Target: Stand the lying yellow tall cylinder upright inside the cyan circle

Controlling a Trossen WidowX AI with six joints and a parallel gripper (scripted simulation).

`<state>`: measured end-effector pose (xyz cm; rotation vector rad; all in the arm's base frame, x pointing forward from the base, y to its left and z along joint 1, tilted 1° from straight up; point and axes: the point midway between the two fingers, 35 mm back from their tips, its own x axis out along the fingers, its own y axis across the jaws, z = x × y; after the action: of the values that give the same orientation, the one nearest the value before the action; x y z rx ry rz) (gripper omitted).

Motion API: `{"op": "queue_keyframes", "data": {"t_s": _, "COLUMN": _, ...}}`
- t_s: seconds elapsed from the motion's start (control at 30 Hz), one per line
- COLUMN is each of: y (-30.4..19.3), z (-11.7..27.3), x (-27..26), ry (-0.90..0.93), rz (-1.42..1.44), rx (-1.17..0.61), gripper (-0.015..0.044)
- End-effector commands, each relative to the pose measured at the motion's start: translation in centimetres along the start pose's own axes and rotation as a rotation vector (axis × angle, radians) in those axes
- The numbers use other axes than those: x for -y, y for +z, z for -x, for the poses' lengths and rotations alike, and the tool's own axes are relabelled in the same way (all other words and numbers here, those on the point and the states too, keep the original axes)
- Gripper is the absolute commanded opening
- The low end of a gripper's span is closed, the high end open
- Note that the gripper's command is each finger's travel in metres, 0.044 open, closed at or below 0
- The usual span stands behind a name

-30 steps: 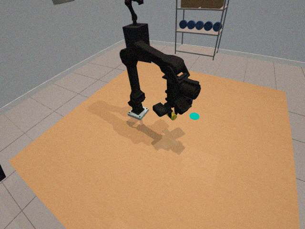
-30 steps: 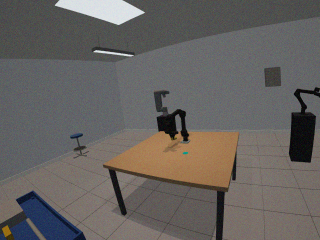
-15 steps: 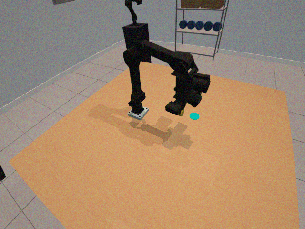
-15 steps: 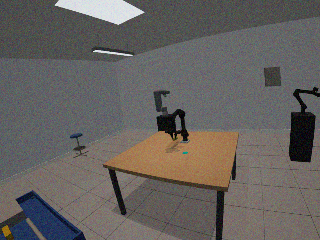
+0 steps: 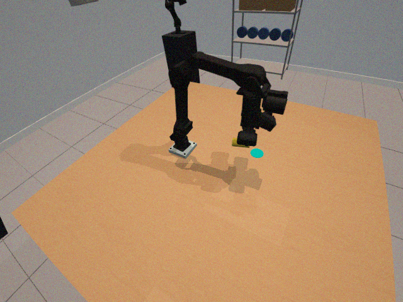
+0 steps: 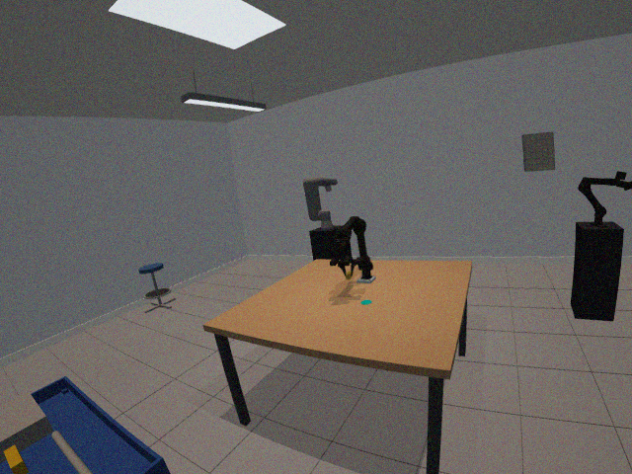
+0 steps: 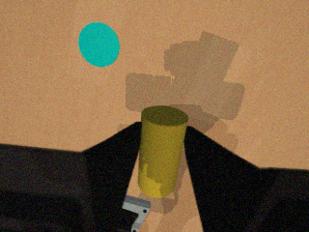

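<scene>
The yellow tall cylinder [image 5: 236,142] [image 6: 348,276] [image 7: 160,157] is held between the two black fingers of my gripper [image 7: 163,130], which is shut on it. In the top view the cylinder looks close to horizontal, its middle partly hidden by the gripper. It is above the table, with the gripper's shadow lying apart from it in the wrist view. The cyan circle [image 5: 257,153] [image 6: 365,302] [image 7: 98,44] is flat on the table. It is to the right of the cylinder in the top view and at the upper left in the wrist view, with nothing on it.
The arm's pale base plate [image 5: 192,150] [image 7: 136,207] is on the wooden table [image 5: 195,234] [image 6: 398,326], left of the gripper in the top view. A shelf rack [image 5: 262,42] and a black pedestal [image 5: 180,48] are beyond the table. A blue tray [image 6: 102,429] is at the lower left in the exterior view.
</scene>
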<state>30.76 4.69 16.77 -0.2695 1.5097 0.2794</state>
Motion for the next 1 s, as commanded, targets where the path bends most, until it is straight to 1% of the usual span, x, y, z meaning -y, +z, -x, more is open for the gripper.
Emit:
{"op": "queue_keyframes", "data": {"t_s": 0.0, "y": 0.8, "z": 0.1, "x": -0.8, "ry": -0.001, "rz": 0.094, "rx": 0.000, "gripper": 0.0105}}
{"op": "queue_keyframes", "data": {"t_s": 0.97, "y": 4.7, "z": 0.4, "x": -8.2, "ry": 0.015, "rz": 0.816, "rx": 0.000, "gripper": 0.0105}}
